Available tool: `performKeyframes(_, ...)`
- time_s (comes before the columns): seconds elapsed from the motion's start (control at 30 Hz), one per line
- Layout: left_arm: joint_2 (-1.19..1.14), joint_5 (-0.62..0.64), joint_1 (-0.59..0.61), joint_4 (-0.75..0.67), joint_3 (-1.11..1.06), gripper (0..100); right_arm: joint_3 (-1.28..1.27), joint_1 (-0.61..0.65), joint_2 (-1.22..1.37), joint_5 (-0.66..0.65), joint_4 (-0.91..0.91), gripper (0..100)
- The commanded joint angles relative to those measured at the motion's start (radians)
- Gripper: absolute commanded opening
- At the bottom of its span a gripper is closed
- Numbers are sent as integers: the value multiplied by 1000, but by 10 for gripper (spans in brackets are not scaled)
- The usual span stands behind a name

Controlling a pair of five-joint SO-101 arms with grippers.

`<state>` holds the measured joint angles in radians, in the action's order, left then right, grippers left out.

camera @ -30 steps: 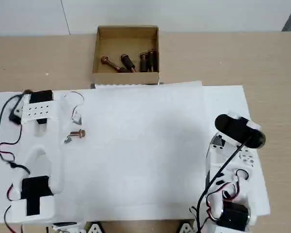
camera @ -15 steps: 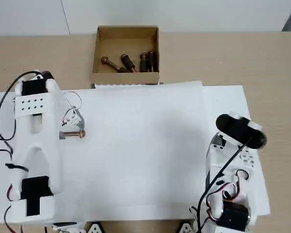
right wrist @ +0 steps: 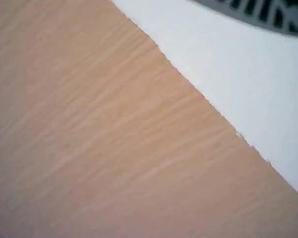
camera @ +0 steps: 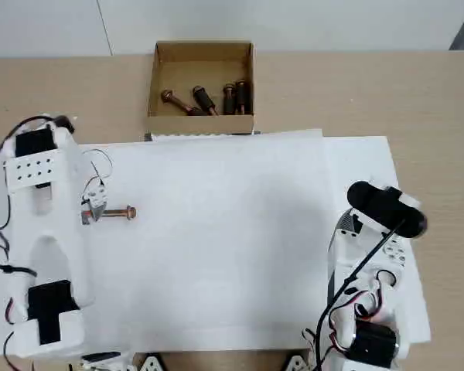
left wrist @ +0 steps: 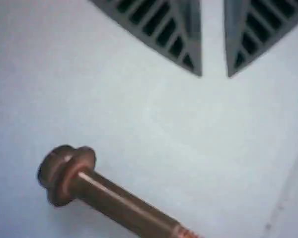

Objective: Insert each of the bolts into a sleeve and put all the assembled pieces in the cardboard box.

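Observation:
A copper-coloured bolt [camera: 121,212] lies flat on the white sheet [camera: 232,232] at the left. In the left wrist view the bolt [left wrist: 104,198] shows its flanged head and shaft. My left gripper [camera: 93,209] hovers above the left part of the bolt, apart from it. Its ribbed fingers [left wrist: 188,44] stand shut with a thin slit between them and hold nothing. The cardboard box [camera: 158,85] at the back holds several dark assembled pieces [camera: 236,97]. My right gripper [camera: 346,226] is folded back at the right, its dark edge [right wrist: 258,12] over the sheet's border.
The white sheet covers most of the wooden table [camera: 371,93]; its edge crosses bare wood [right wrist: 89,124] in the right wrist view. Cables [camera: 0,232] trail along the left arm. The sheet's middle is bare between the two arms.
The left arm has swung leftward and its gripper, open a second ago, has come down above the bolt and shut. The bolt has barely shifted. The right arm has stayed put.

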<state>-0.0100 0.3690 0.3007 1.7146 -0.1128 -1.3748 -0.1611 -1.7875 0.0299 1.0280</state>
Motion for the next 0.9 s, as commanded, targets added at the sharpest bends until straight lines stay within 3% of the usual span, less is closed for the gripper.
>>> performKeyframes(0.0,25,-72,-11,12,41,6,8,-12,-8,8,-24,3)
performKeyframes(0.1,32,-120,-9,9,45,6,8,-12,-8,8,-22,3)
performKeyframes(0.37,28,-839,-20,-14,94,6,8,-12,-8,8,-24,3)
performKeyframes(0.5,21,-1094,-35,-5,91,6,14,-12,-8,6,-25,3)
performKeyframes(0.63,17,-1432,-32,35,68,6,8,-12,-8,5,-25,3)
performKeyframes(0.87,17,-1804,-38,37,28,6,-14,-15,-8,5,-48,3)
